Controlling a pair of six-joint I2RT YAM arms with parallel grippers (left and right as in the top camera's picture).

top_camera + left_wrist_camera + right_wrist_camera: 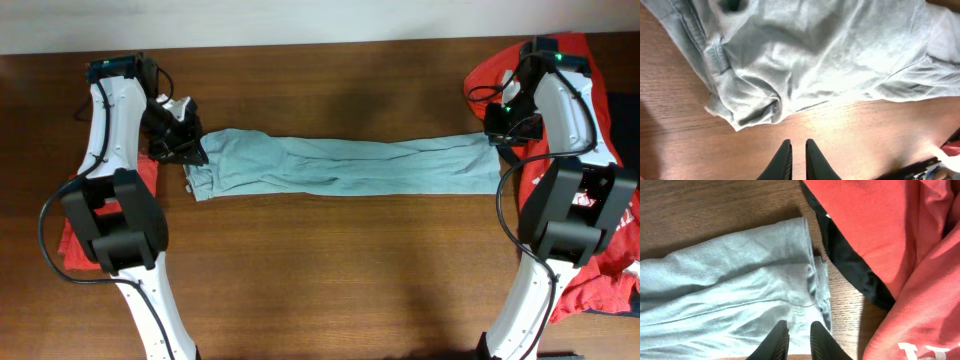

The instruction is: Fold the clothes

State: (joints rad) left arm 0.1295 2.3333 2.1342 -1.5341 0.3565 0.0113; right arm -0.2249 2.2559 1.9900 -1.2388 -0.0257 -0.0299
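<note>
Left wrist: left pincer [798, 150] nearly closed, empty; just beside grey-blue garment [815, 55]

Both arms outstretched, left end effector [796, 150] closed and right end effector [798, 332] partly open

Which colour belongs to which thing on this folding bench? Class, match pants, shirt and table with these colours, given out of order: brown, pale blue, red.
Things:
1. pants
2. shirt
3. table

Colours:
A. brown
B. pale blue
C. red

Pairs: 1-B, 2-C, 3-A.
</note>
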